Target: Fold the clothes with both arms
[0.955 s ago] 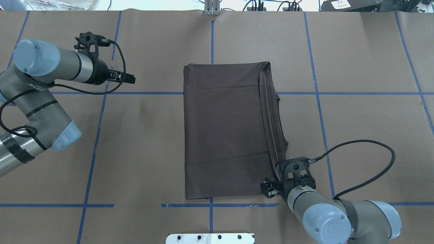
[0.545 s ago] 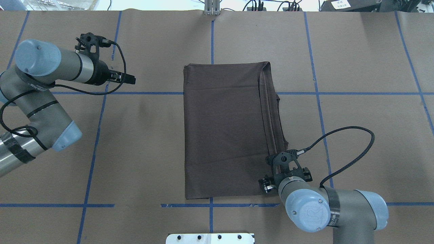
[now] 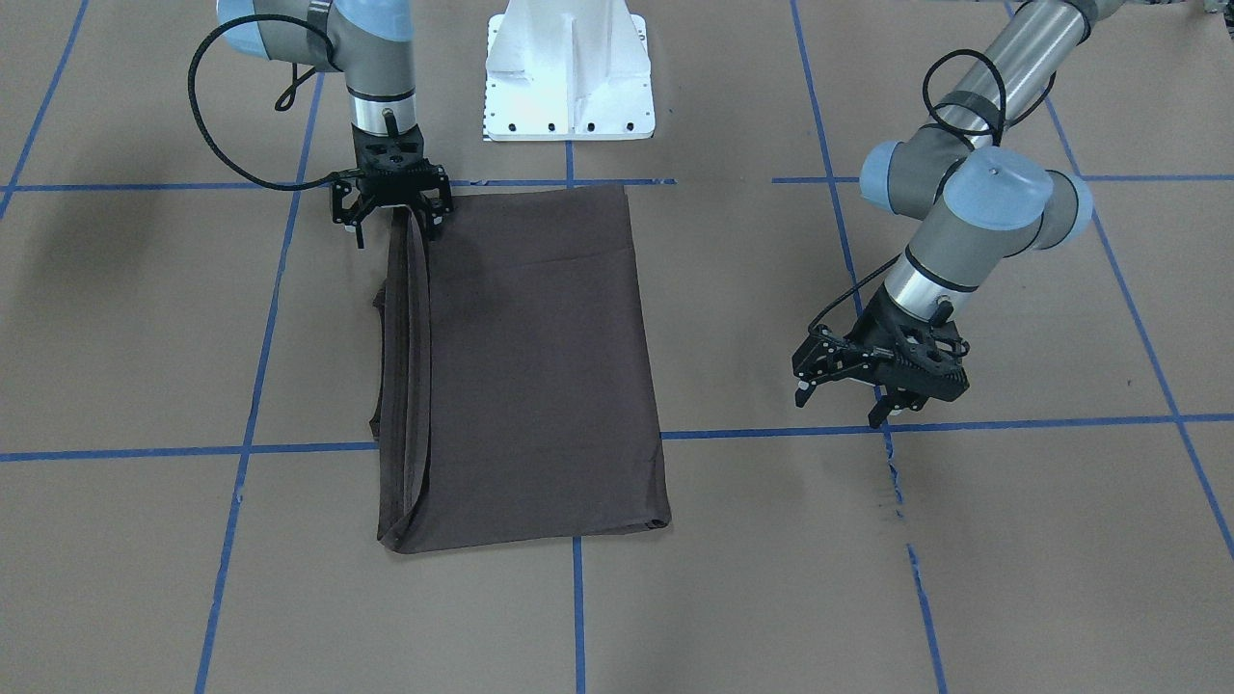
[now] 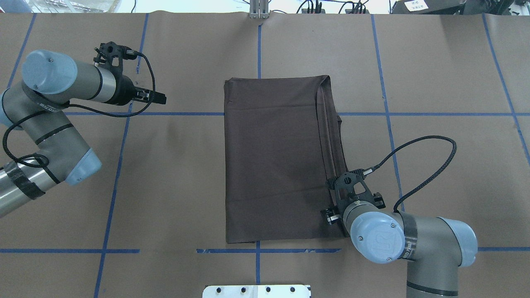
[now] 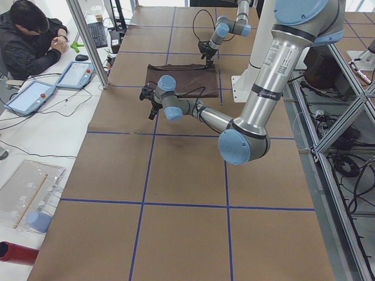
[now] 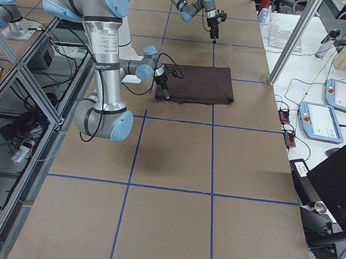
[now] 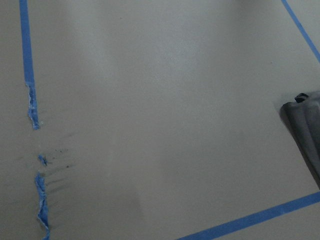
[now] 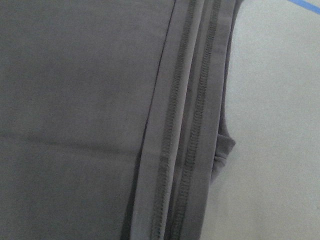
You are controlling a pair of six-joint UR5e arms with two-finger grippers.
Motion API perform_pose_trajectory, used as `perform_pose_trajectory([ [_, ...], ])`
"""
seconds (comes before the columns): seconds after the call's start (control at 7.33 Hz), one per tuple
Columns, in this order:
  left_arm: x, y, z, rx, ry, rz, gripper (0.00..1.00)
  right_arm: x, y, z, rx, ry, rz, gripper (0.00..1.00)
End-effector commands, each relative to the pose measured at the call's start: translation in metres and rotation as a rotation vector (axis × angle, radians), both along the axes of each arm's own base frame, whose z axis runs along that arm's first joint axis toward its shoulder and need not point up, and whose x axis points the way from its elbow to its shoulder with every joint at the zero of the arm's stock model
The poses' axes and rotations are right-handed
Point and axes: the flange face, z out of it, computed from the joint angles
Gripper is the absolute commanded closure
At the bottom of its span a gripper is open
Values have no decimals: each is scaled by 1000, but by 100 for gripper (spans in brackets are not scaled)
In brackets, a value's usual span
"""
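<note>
The dark grey-brown T-shirt (image 4: 273,157) lies folded into a long rectangle mid-table, with stacked hems along its right edge (image 8: 185,125). My right gripper (image 4: 331,216) hangs over the shirt's near right corner. In the front view it (image 3: 393,226) points down with the jaws spread astride that hemmed edge, and I see no cloth pinched. My left gripper (image 3: 841,400) is open and empty, low over bare paper well to the left of the shirt (image 4: 161,98). The left wrist view catches only a shirt corner (image 7: 305,130).
The table is covered in brown paper (image 4: 186,165) with a grid of blue tape lines (image 4: 124,124), torn in one spot (image 7: 35,110). The white base pedestal (image 3: 569,77) stands at the near edge. An operator (image 5: 29,41) sits at a side desk with tablets.
My right gripper has moved a little forward along the shirt's right edge and its elbow has swung in behind it. The left arm has barely shifted. The shirt lies as before.
</note>
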Motion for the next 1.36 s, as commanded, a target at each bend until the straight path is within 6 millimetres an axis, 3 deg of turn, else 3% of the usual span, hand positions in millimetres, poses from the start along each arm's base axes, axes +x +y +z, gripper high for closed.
perform_pose_trajectory([
  [0.0, 1, 0, -1, 2, 0, 1, 0, 2, 0, 5, -20, 28, -11, 0],
  [0.41, 3, 0, 0, 1, -1, 2, 0, 13, -18, 12, -22, 76, -17, 0],
  [0.95, 5, 1, -3, 1, 2, 6, 0, 50, -49, 47, -35, 154, -14, 0],
  [1.23, 3, 3, -14, -14, 28, -6, 0, 71, -76, 29, -63, 39, -1, 0],
])
